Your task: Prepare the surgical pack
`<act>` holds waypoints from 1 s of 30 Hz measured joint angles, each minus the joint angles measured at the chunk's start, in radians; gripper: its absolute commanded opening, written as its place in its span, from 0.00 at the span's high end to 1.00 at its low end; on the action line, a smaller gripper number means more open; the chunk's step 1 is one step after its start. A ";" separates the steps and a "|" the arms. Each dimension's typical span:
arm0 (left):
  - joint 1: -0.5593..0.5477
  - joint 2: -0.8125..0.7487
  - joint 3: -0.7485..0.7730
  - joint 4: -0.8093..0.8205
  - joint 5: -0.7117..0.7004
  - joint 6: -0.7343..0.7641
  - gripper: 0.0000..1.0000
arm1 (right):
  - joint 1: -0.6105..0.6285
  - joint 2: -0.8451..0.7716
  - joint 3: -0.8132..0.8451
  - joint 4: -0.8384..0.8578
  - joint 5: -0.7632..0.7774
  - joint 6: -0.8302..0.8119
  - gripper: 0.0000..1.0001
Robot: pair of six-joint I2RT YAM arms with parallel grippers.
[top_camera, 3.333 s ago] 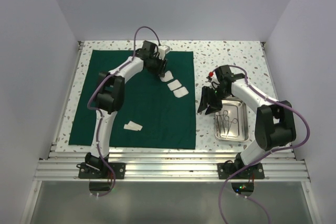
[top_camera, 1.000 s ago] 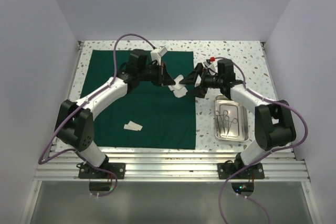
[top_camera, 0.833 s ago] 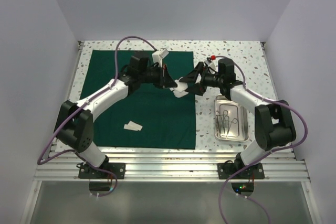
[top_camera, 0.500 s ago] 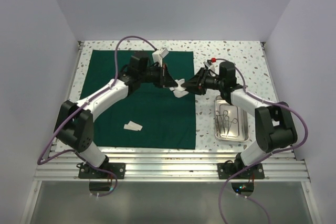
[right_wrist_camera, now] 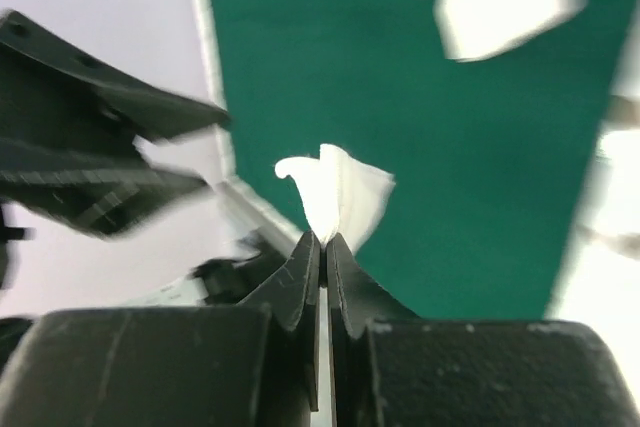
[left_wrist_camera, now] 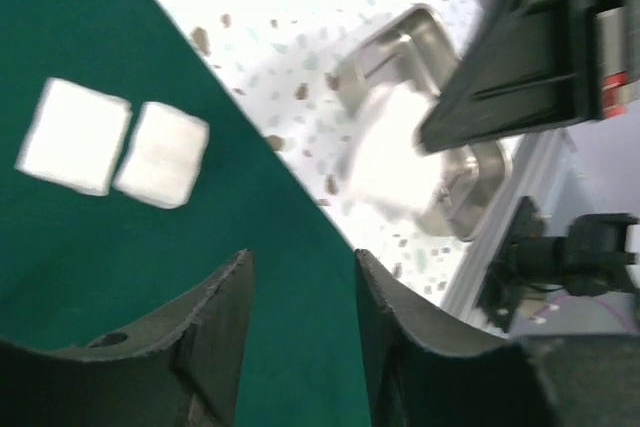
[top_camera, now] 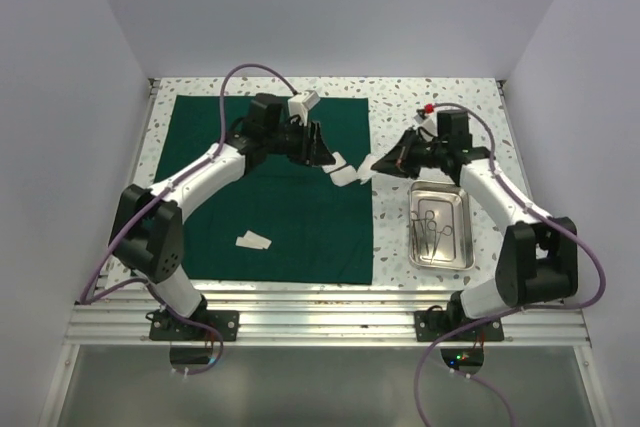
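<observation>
- The right gripper has its fingers pressed together on the edge of a white gauze square, holding it up over the dark green cloth.
- The left gripper faces it from close by, its fingers spread with nothing between them.
- Two more gauze pieces lie flat on the cloth, just below the left gripper.
- Two overlapping white pieces lie well back from both grippers, toward the arm bases.
- The steel tray sits off the cloth behind the right gripper and holds silvery instruments, seemingly several.
</observation>
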 measured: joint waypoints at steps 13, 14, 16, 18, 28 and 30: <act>0.027 0.117 0.093 -0.122 -0.103 0.170 0.50 | -0.240 -0.208 -0.040 -0.477 0.312 -0.344 1.00; 0.027 0.127 0.093 -0.124 -0.103 0.175 0.50 | -0.262 -0.201 -0.048 -0.478 0.312 -0.345 1.00; 0.029 0.146 0.099 -0.128 -0.102 0.185 0.50 | -0.308 -0.182 -0.072 -0.471 0.308 -0.345 1.00; 0.031 0.163 0.105 -0.130 -0.101 0.190 0.50 | -0.358 -0.160 -0.096 -0.459 0.299 -0.344 1.00; 0.073 0.235 0.166 -0.134 -0.072 0.208 0.46 | -0.496 0.028 -0.206 -0.270 0.164 -0.331 1.00; 0.079 0.258 0.183 -0.134 -0.073 0.207 0.45 | -0.523 0.044 -0.208 -0.278 0.182 -0.342 1.00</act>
